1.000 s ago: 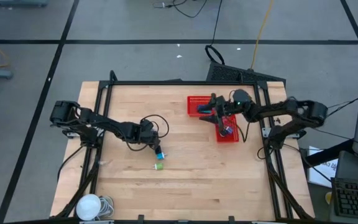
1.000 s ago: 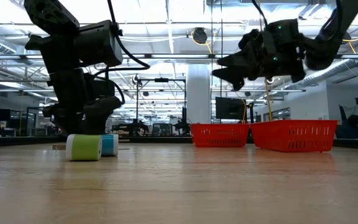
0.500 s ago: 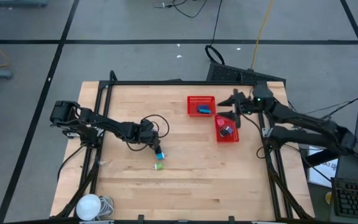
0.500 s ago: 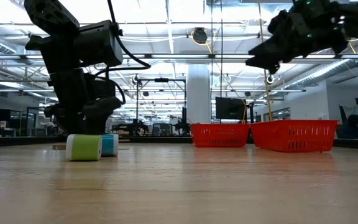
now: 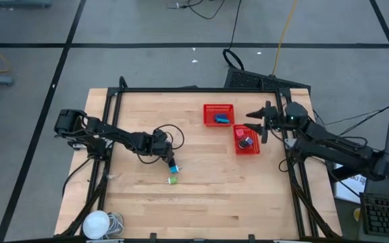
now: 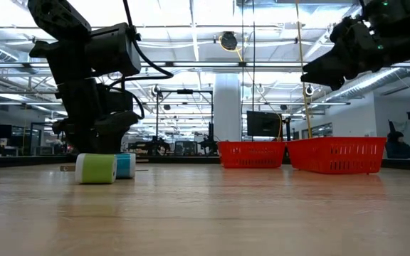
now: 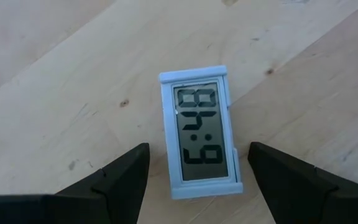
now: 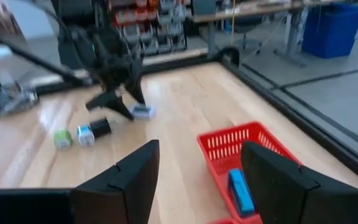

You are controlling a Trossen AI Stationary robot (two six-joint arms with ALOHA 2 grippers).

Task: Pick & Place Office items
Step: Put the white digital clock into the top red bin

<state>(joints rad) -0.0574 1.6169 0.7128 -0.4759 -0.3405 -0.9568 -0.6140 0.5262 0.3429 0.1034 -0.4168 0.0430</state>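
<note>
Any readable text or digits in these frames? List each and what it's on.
"6:48" on the clock display, lying on the table between the open left gripper fingers.
Nothing else is readable: signs and screens in the room behind are too small or blurred.

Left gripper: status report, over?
Left gripper open, straddling the small digital clock on the table. Right gripper open, empty, beside the baskets. Nothing obstructing.

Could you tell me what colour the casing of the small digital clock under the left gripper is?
The clock has a pale blue-white casing around a grey display, clearest in the left wrist view.
</note>
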